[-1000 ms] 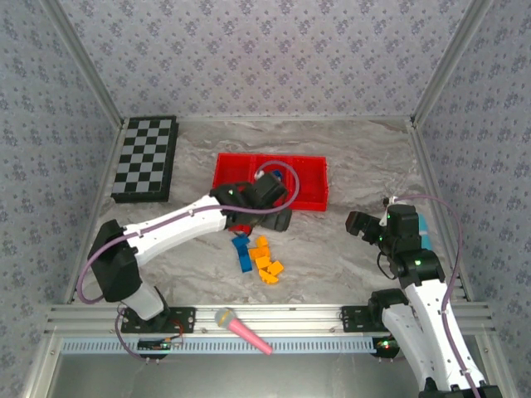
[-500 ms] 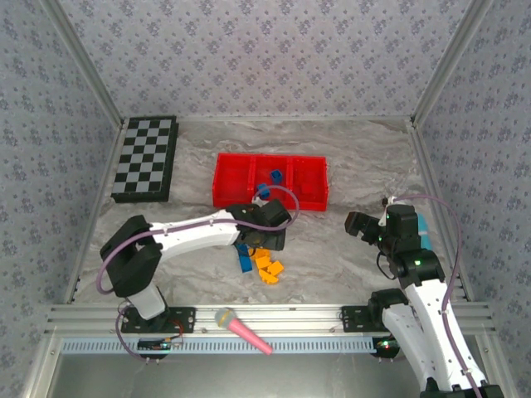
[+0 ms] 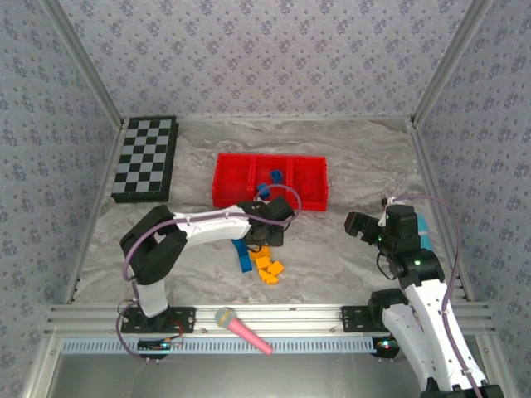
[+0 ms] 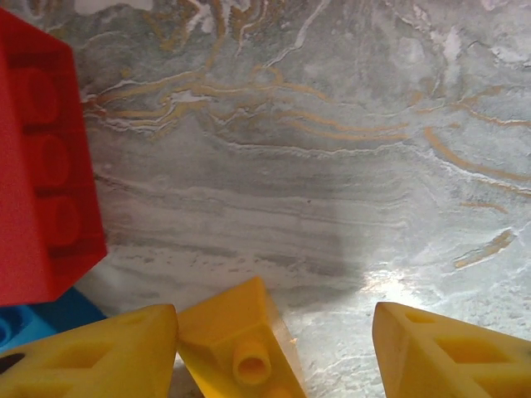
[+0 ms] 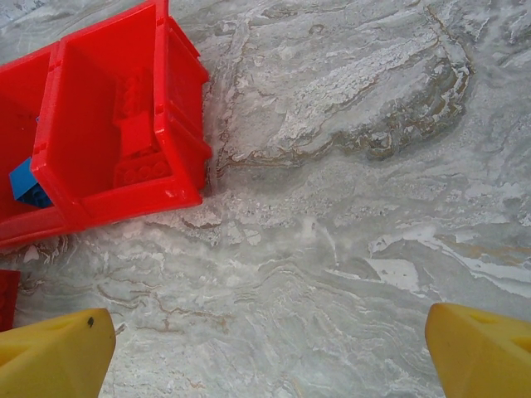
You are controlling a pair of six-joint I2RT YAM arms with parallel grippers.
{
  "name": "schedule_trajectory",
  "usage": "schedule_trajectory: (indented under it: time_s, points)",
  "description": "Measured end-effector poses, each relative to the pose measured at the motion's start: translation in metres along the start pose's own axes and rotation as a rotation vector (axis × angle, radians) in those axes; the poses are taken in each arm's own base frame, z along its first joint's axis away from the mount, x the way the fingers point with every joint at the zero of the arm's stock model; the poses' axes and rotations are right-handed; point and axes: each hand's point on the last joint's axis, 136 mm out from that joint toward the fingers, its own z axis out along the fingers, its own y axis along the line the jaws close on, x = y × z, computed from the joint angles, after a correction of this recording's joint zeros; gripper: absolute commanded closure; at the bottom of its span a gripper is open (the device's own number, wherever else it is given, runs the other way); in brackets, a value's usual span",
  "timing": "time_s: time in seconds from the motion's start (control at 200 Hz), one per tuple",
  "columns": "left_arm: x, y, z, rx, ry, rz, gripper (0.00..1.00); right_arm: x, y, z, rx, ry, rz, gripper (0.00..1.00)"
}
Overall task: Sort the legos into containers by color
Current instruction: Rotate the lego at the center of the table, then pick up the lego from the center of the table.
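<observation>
The red tray (image 3: 309, 201) of containers lies at mid-table, with two blue legos (image 3: 274, 176) in its middle compartment. In front of it is a loose pile of blue (image 3: 242, 259) and orange-yellow legos (image 3: 267, 267). My left gripper (image 3: 267, 235) is low over the pile's far end. In the left wrist view it (image 4: 274, 322) is open around a yellow brick (image 4: 236, 344) that touches the left finger (image 4: 99, 352), with a gap to the right one. A red brick (image 4: 41, 166) and a blue brick (image 4: 37, 319) lie at the left. My right gripper (image 3: 357, 224) (image 5: 265, 352) hangs open over bare table.
A black-and-white checkerboard (image 3: 145, 157) lies at the back left. A pink microphone toy (image 3: 242, 328) rests on the near rail. In the right wrist view the tray's right compartment (image 5: 178, 79) holds red bricks (image 5: 137, 133), and a blue brick (image 5: 29, 184) sits beside it.
My left gripper has come from the tray's front edge toward me and down onto the pile, and its jaws have narrowed around the yellow brick. The right arm has not moved.
</observation>
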Motion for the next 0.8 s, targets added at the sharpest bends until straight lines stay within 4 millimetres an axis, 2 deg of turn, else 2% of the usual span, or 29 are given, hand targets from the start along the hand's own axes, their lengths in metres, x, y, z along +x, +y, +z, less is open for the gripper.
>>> schedule_trajectory:
  time_s: [0.315, 0.49, 0.64, 0.8]
  points:
    - [-0.008, -0.017, 0.01, 0.039, 0.013, -0.003, 0.38, 0.001, 0.0, 0.001, 0.001, 0.002, 0.0, 0.02]
    - [-0.021, -0.029, 0.0, 0.065, -0.024, 0.021, 0.24, 0.001, -0.001, 0.001, 0.001, 0.002, 0.0, 0.02]
    - [-0.021, -0.019, -0.009, 0.022, -0.038, 0.041, 0.19, 0.001, -0.001, 0.001, 0.002, 0.003, 0.0, 0.02]
    - [-0.02, -0.006, -0.018, -0.013, -0.051, 0.045, 0.26, 0.001, -0.001, 0.001, 0.002, 0.003, 0.0, 0.02]
